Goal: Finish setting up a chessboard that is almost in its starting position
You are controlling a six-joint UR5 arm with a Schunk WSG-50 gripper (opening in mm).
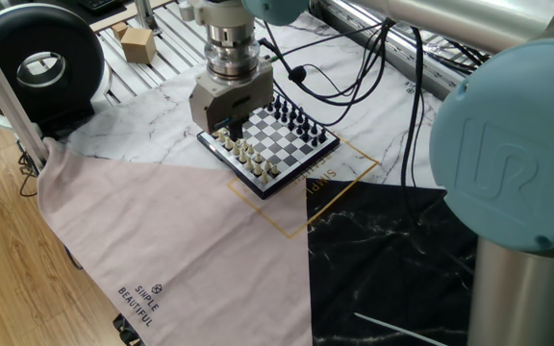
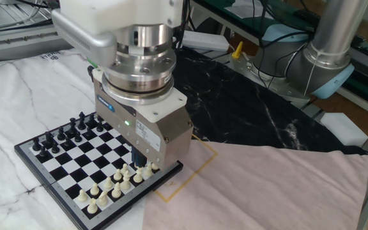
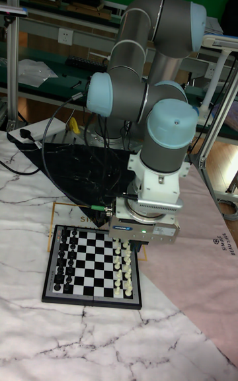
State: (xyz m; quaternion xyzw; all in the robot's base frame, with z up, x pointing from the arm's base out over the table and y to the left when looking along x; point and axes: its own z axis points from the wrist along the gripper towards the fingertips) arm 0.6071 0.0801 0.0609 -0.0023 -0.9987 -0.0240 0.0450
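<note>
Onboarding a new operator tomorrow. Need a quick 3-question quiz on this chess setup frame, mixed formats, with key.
1. True or false: the gripper hangs over the side of the chessboard where the cream pieces stand.
2. Multiple choice: the corner of the board under the gripper points toward which surface? A) a wooden tray B) the pink cloth C) a metal sink
3. Fill in: the black pieces stand along the board's ____ side, seen from the gripper.

Key
1. True.
2. B.
3. Far (opposite). The jaws are visible below the gripper body, but whether they hold a piece cannot be told.
</note>
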